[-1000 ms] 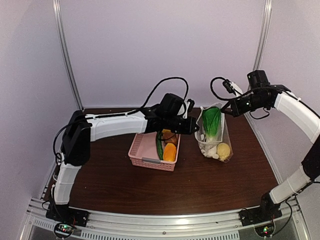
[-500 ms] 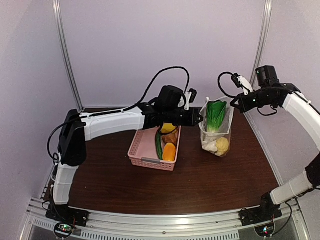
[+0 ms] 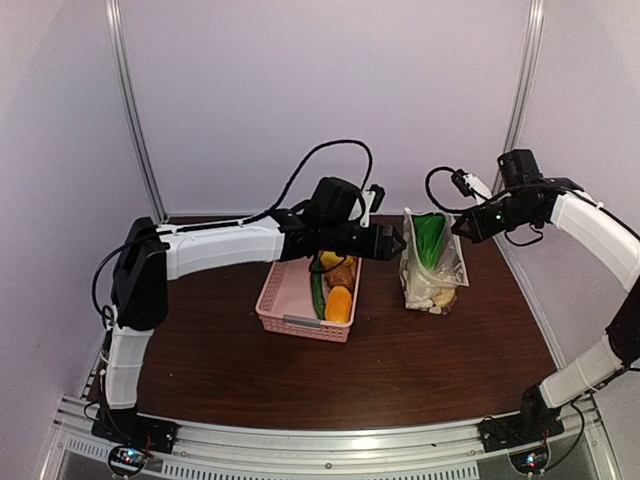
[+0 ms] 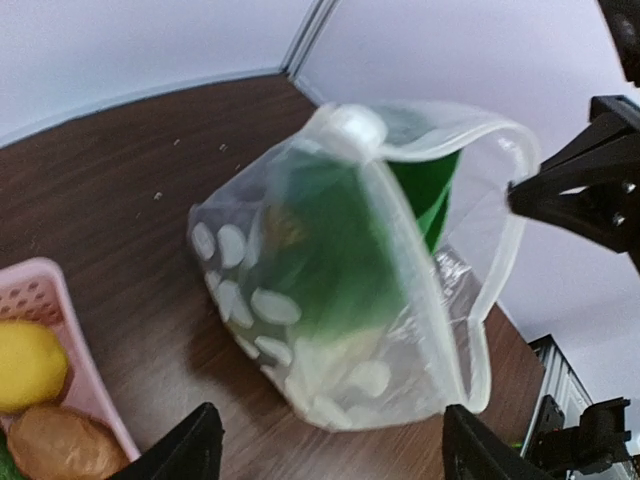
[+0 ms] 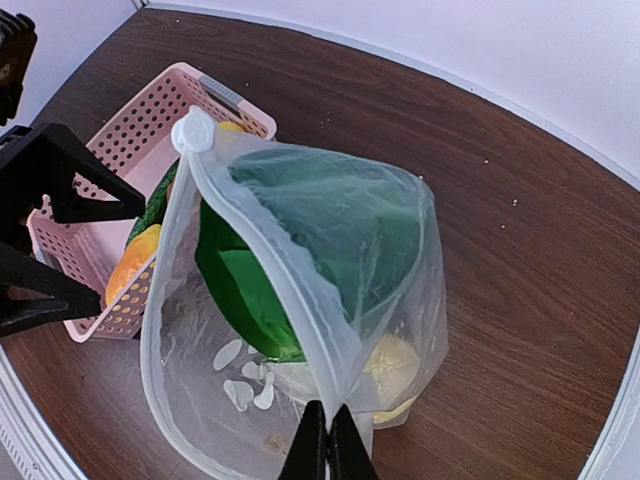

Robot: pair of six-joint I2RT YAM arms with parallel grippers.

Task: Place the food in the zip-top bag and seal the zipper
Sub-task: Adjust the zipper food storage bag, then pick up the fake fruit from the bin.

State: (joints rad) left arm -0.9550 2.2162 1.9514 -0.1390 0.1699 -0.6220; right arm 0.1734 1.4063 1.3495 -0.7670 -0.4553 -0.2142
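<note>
The zip-top bag (image 3: pixel 430 268) stands on the table, hanging from my right gripper (image 5: pixel 326 440), which is shut on the zipper (image 5: pixel 262 262) at one end of the mouth. Inside are a green leafy vegetable (image 5: pixel 300 250) and a lemon (image 5: pixel 398 365). My left gripper (image 3: pixel 390 241) is open just left of the bag; in the left wrist view the bag (image 4: pixel 350 300) lies ahead of the spread fingers (image 4: pixel 190 445), untouched. A lemon (image 3: pixel 330 260), a brown round piece (image 3: pixel 346 273), an orange piece (image 3: pixel 340 303) and a cucumber (image 3: pixel 318 290) lie in the basket.
The pink lattice basket (image 3: pixel 290 295) sits mid-table under the left arm, close to the bag's left side. Pale walls with metal posts (image 3: pixel 520 80) enclose the back and sides. Cables loop above both wrists.
My left gripper opened and let go of the bag's mouth edge. The mouth, held wide before, has narrowed, and the bag now hangs from the right gripper alone, lower on the table.
</note>
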